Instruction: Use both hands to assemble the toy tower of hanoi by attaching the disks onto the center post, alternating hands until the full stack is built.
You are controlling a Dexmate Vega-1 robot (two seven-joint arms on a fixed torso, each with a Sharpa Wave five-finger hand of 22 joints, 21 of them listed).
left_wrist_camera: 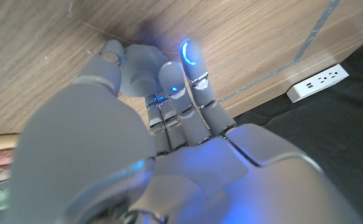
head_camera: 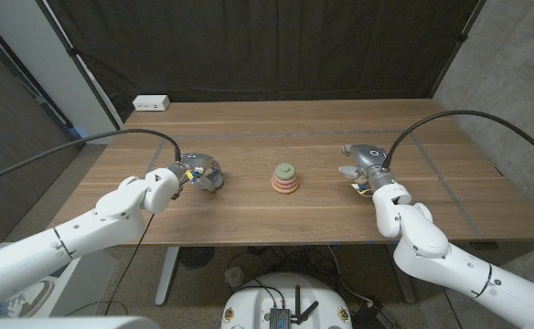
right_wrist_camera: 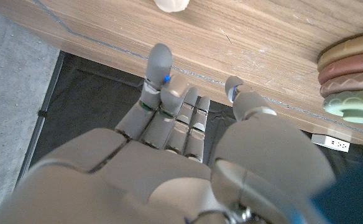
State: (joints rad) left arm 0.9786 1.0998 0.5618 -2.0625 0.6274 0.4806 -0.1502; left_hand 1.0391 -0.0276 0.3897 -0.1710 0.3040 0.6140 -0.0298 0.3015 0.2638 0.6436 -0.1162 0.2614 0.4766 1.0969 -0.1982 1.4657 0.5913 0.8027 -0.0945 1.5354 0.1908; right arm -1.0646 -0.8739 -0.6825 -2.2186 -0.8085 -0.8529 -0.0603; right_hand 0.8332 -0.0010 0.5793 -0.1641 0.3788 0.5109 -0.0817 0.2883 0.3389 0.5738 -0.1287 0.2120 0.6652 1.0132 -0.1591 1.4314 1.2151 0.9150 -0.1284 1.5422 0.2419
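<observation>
With the stacked pastel disk tower (head_camera: 284, 178) standing at mid-bench, my left hand (head_camera: 197, 172) at its nine o'clock with fingers curled on a piece and my right hand (head_camera: 362, 164) at three o'clock loosely spread and empty, I judge the stack nearly built, so I should approach the post slowly and squarely.

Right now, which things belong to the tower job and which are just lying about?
Job: stacked disks; bluish piece in the left hand; pale piece by the right hand.
Lying about: power strip on the table.
</observation>
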